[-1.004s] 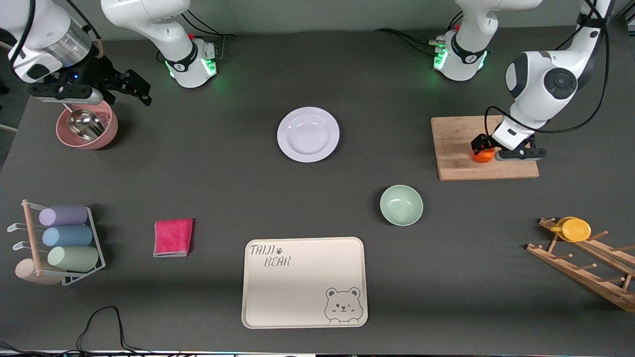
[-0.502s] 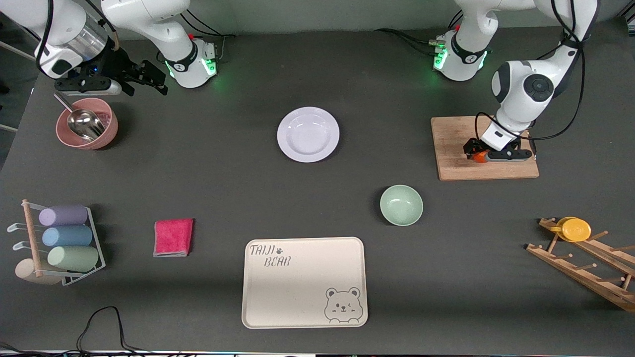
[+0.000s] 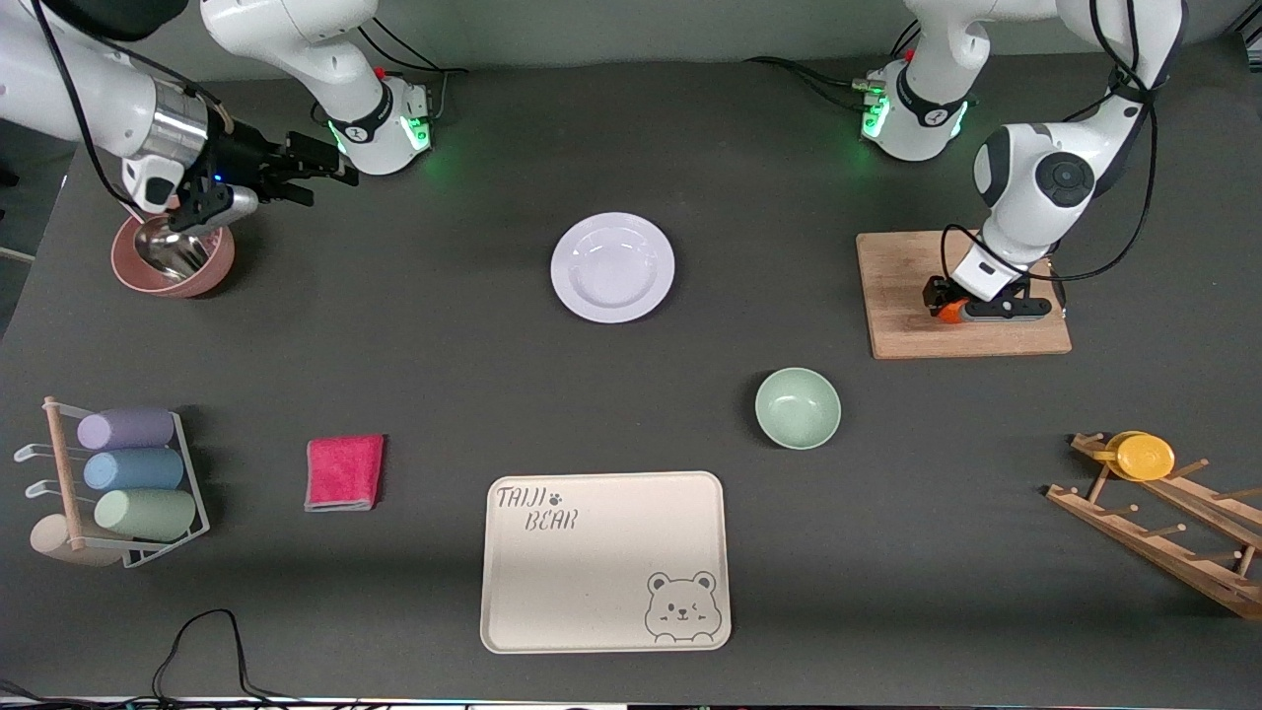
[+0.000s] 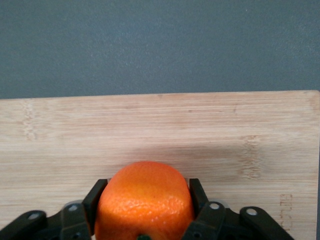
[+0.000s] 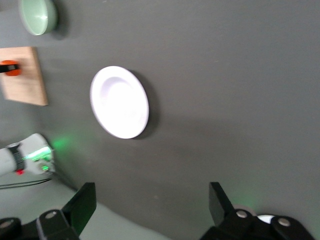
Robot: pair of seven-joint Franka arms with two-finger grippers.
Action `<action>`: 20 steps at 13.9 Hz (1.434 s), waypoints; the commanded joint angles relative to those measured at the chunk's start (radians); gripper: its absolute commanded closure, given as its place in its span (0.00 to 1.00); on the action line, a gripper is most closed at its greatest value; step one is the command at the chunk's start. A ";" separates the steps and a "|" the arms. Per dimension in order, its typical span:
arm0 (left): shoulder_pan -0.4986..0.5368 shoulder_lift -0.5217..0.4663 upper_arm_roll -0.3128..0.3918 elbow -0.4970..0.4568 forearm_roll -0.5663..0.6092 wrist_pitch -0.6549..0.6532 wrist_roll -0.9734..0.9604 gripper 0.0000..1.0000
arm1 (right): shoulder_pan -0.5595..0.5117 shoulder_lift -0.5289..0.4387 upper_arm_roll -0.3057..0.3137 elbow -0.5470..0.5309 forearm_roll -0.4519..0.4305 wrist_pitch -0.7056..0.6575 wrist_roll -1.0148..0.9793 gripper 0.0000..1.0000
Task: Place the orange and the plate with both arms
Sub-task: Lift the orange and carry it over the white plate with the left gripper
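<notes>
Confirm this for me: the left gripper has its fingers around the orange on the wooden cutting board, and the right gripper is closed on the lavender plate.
Not quite. The left gripper does have its fingers around the orange on the wooden cutting board. But the right gripper is open and holds nothing; it is in the air near the pink bowl. The front view shows the plate lying untouched mid-table.

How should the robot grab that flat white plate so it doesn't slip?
Best guess: pinch the round pale lavender-white plate by its wide raised rim, coming from the right arm's end of the table. It lies flat, so only the rim gives something to pinch. The open right gripper is moving near a pink bowl.
</notes>
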 commanded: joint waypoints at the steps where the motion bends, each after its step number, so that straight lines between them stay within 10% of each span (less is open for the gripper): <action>1: 0.006 -0.019 0.001 -0.034 0.014 0.016 0.001 0.99 | 0.013 -0.006 -0.024 -0.128 0.170 0.099 -0.156 0.00; 9: 0.005 -0.107 -0.004 0.063 0.014 -0.176 0.007 1.00 | 0.013 0.211 -0.110 -0.302 0.548 0.162 -0.667 0.00; 15: -0.003 -0.171 -0.059 0.646 -0.038 -1.115 0.007 1.00 | 0.013 0.485 -0.127 -0.321 0.788 0.087 -1.057 0.00; 20: -0.006 -0.143 -0.151 0.943 -0.223 -1.394 -0.112 1.00 | 0.014 0.703 -0.126 -0.313 0.934 0.014 -1.292 0.00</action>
